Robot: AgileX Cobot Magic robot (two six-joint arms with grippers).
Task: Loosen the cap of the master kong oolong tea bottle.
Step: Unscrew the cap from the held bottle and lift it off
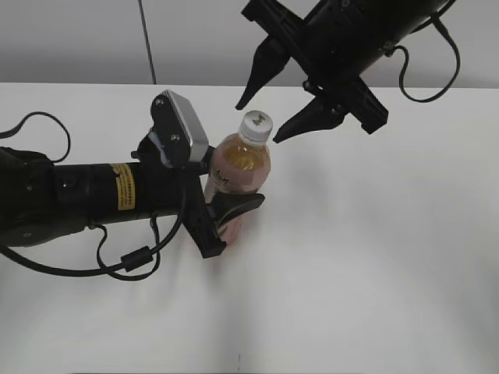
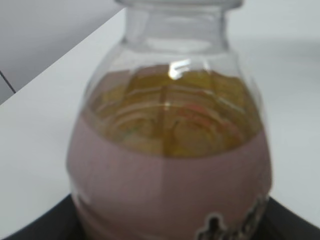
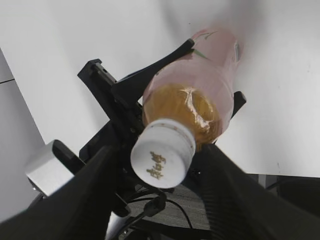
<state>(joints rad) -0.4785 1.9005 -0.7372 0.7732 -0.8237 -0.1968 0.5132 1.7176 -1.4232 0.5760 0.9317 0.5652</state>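
The master kong oolong tea bottle (image 1: 240, 173) is held tilted at the white table, amber tea above a pink label. My left gripper (image 1: 228, 212) is shut on the bottle's labelled body; the bottle fills the left wrist view (image 2: 170, 165). The white cap (image 1: 256, 125) with a small dark mark sits on top of the bottle. My right gripper (image 1: 267, 118) hangs open just above the cap, one fingertip on each side, not touching it. In the right wrist view the cap (image 3: 162, 154) lies between the open fingers (image 3: 162, 175), with the bottle (image 3: 200, 85) behind it.
The white table (image 1: 374, 257) spreads to the right and front. A grey wall with a dark vertical seam (image 1: 148, 39) runs behind it. The left arm's black body and cable (image 1: 86, 195) lie across the table's left side.
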